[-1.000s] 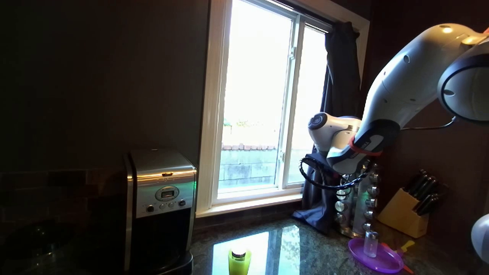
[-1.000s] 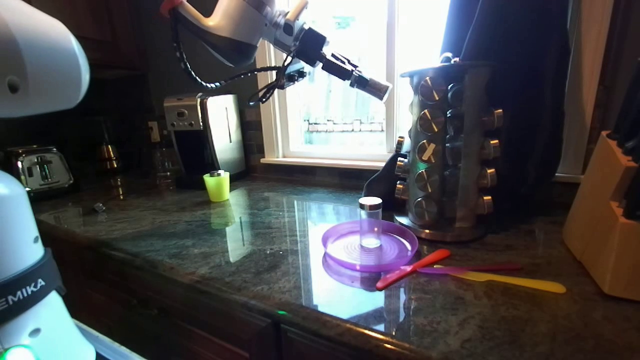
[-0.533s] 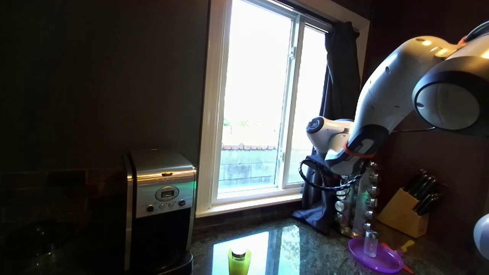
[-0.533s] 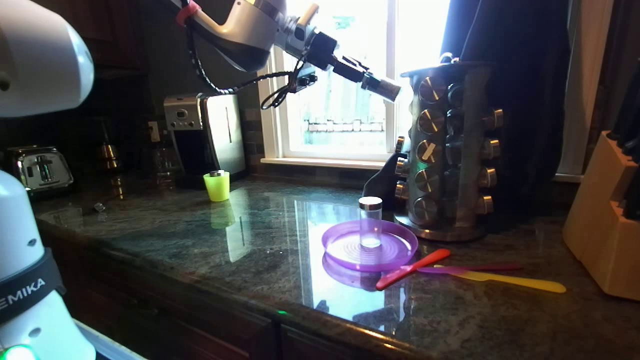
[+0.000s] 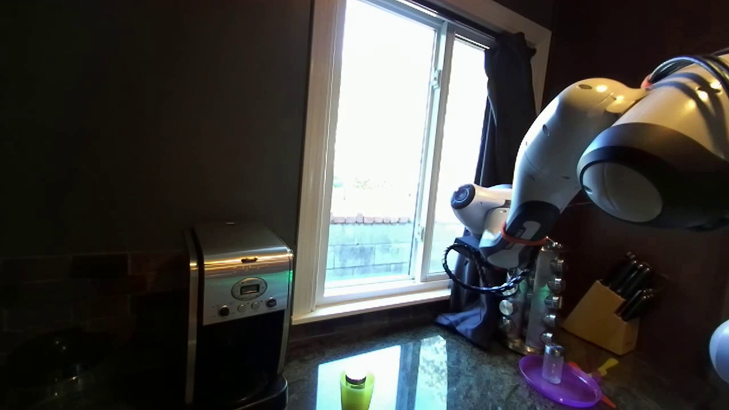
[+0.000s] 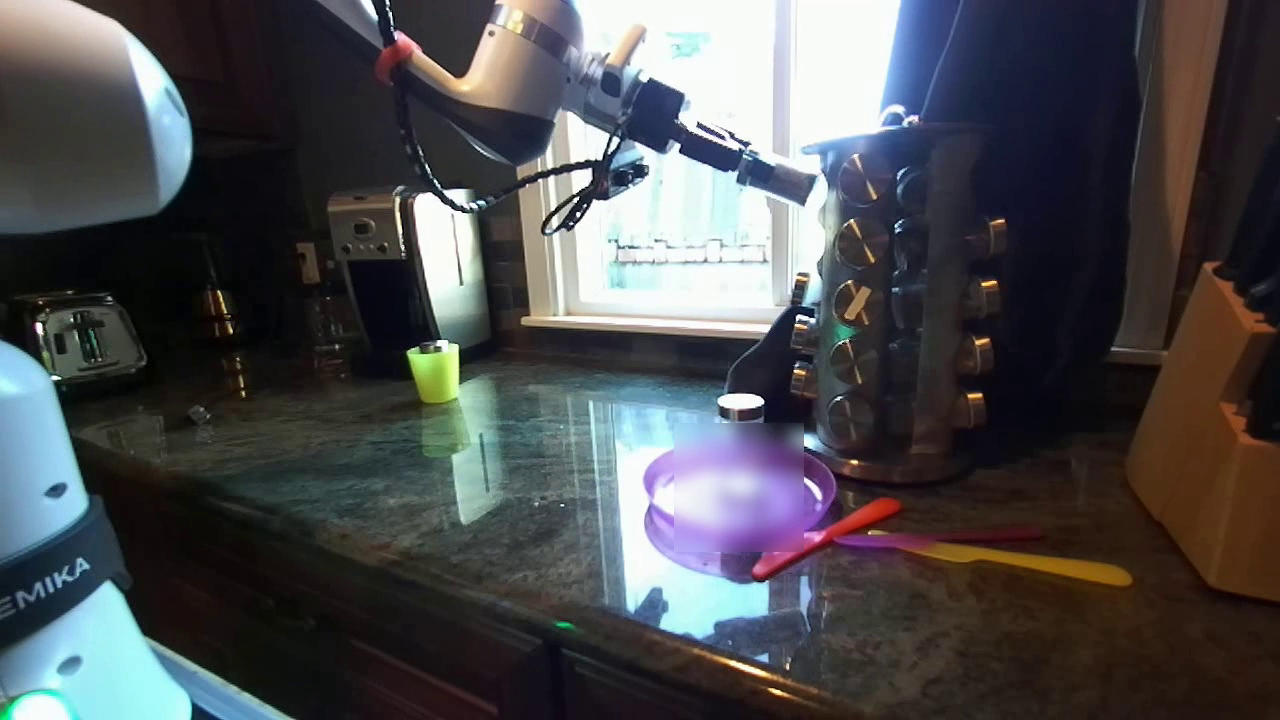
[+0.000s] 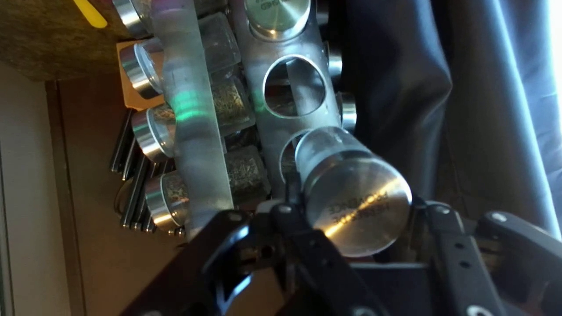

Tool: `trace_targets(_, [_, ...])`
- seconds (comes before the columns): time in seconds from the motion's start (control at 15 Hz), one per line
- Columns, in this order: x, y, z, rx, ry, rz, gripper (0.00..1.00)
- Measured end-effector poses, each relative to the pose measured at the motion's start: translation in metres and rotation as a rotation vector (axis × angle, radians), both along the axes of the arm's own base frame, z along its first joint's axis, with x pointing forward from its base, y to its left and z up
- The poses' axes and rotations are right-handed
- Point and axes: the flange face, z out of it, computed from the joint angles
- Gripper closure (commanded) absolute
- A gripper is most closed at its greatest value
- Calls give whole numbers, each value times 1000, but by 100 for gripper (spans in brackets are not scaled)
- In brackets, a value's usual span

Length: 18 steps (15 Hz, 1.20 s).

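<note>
While the gripper clasps a glass spice jar by its shiny, dark-lettered silver lid, the clear body slants toward the spice rack, above the countertop, near its edge by the window.

In an exterior view, a white robot arm angles down from the right, partly covering what looks like a dimly lit spice rack. Near it, a clear jar stands on a purple plate; at left, a coffee maker.
</note>
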Motion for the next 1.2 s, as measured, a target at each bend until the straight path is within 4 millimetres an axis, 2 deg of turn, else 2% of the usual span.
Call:
trace_targets(0.67, [4,-7,-8,-38,25,-36,76])
trace_targets(1.2, [11,-16,-12,-57,19,3,76])
